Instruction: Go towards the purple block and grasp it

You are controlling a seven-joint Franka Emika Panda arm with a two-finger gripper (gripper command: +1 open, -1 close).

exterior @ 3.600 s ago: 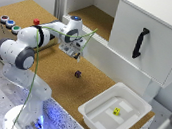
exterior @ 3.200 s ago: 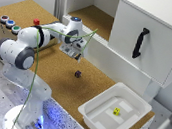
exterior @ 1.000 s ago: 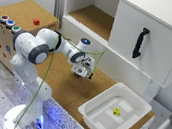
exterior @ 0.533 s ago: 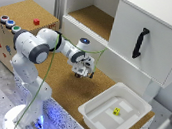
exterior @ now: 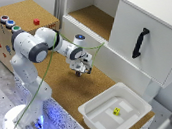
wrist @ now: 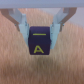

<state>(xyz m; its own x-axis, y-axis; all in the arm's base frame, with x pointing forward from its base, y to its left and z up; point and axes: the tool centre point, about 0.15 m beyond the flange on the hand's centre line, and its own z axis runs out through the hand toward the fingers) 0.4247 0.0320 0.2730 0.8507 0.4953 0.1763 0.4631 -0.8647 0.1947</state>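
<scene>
In the wrist view the purple block (wrist: 41, 41), a dark cube with a yellow letter on its face, sits between my two fingers (wrist: 21, 24), whose tips press against its left and right sides. My gripper (wrist: 41, 37) is shut on it, low over the cork surface. In the exterior view the gripper (exterior: 78, 72) points down at the cork mat (exterior: 57, 94) in front of the white cabinet, and the block is visible between its fingers.
A white tray (exterior: 93, 113) holding a small yellow cube (exterior: 116, 112) stands at the exterior view's right. A wooden box (exterior: 21, 13) with a small red cube (exterior: 36, 21) and coloured buttons stands at the left. The white cabinet with a black handle (exterior: 140, 43) is behind.
The arm came down onto the mat where the block lay. Over the last second the gripper has closed on the block and risen a little.
</scene>
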